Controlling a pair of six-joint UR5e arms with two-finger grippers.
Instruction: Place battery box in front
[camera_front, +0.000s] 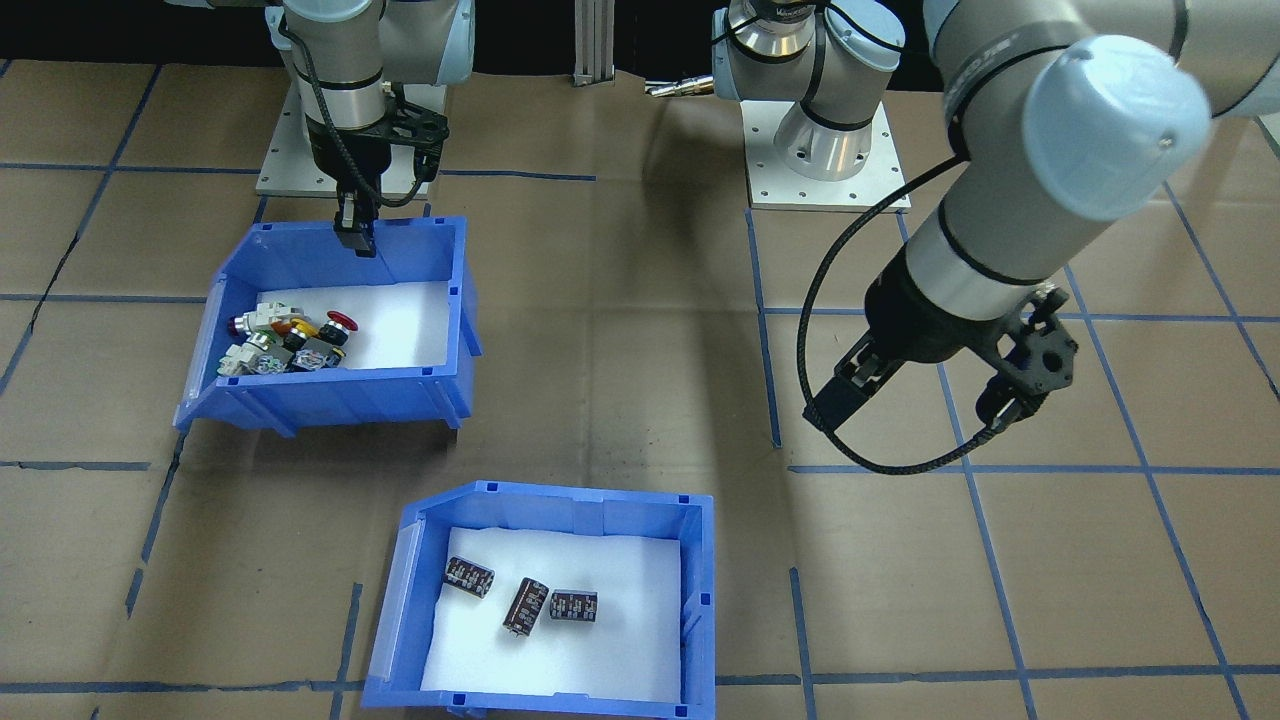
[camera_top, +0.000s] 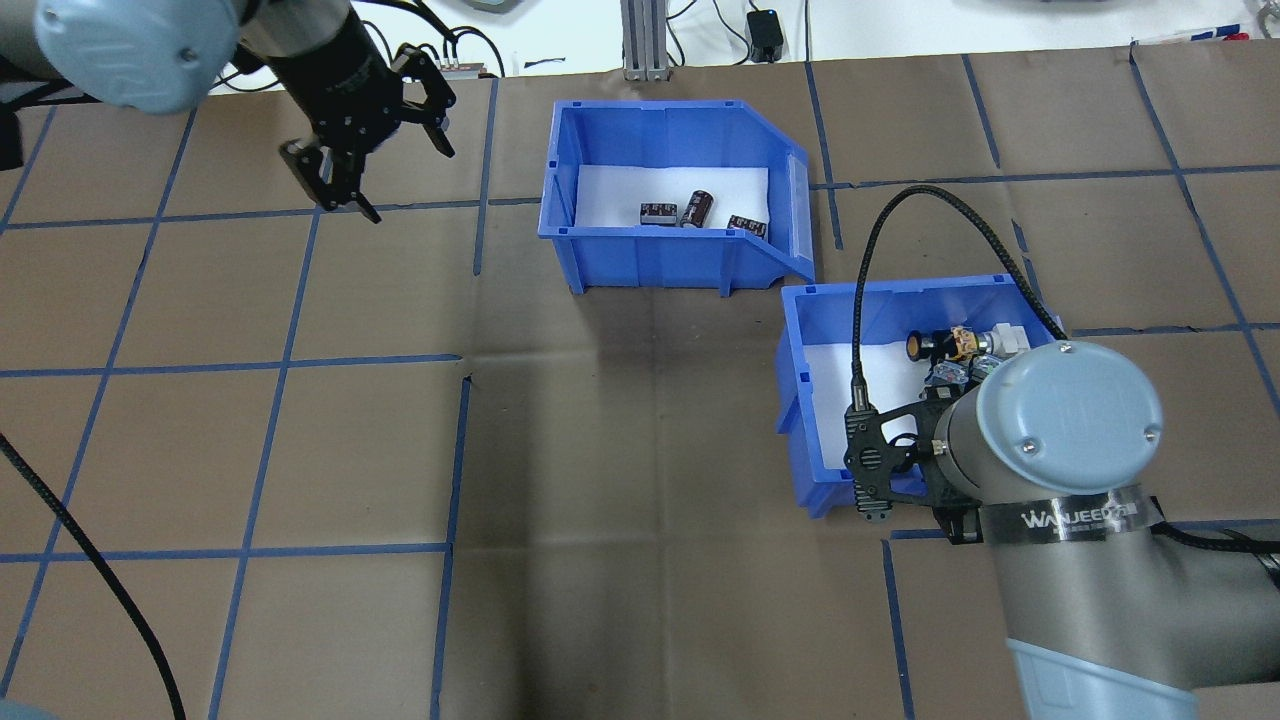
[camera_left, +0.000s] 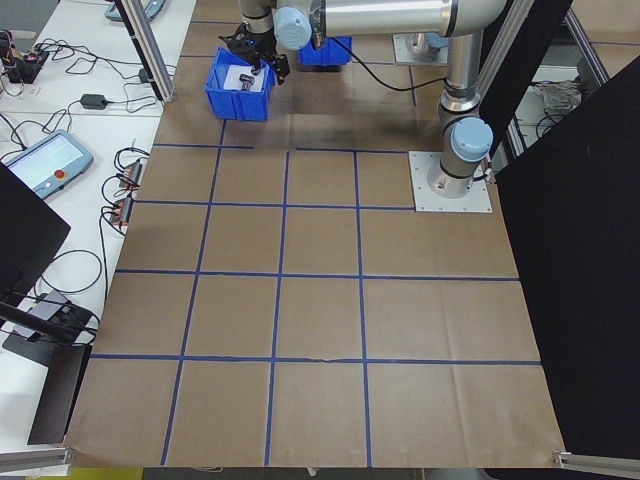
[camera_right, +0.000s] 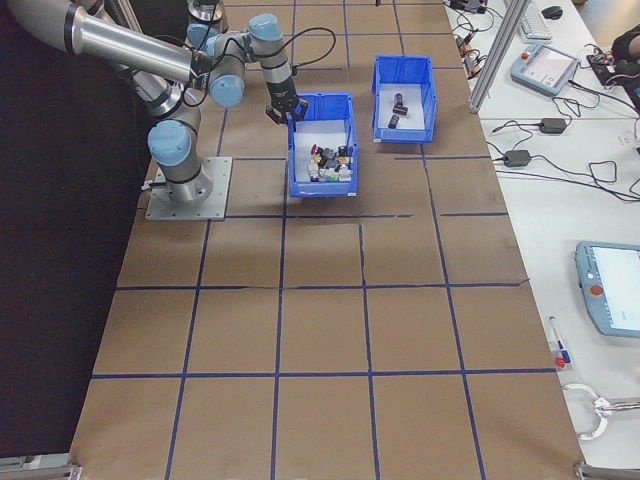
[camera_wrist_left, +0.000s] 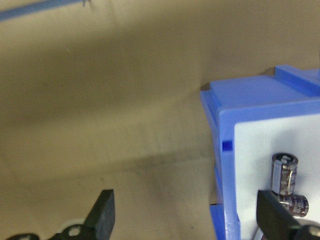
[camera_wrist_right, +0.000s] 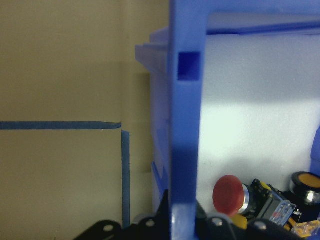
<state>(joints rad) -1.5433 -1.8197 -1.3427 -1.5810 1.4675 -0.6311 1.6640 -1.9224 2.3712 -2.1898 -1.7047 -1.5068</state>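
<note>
At far centre of the tabletop, on the side away from the robot, sits the battery box. It is flat and upright, with three batteries loose on its white foam. Nothing is touching it.

The left gripper is released, with its fingers spread wide. It hovers to the left of the battery box, apart from it, and holds nothing.

The right gripper looks clenched on the near wall of the switch bin. The right wrist view shows that wall running straight down between its fingers. The switch bin is near and to the right, and its far-left corner is near the battery box's corner but apart from it. The switches are heaped at one end.

My read is that the battery box is already ahead of the switch bin, so the step in hand is handling the switch bin.

To do it well:
- Keep the grip deep on the wall, since a thin plastic rim can slip or flex.
- Move the bin low and slowly, because the lopsided load will tip it.
- Steer its far-left corner away from the battery box so that box isn't nudged and its batteries don't roll.
- Hold the left gripper where it is, out of the way.
</note>
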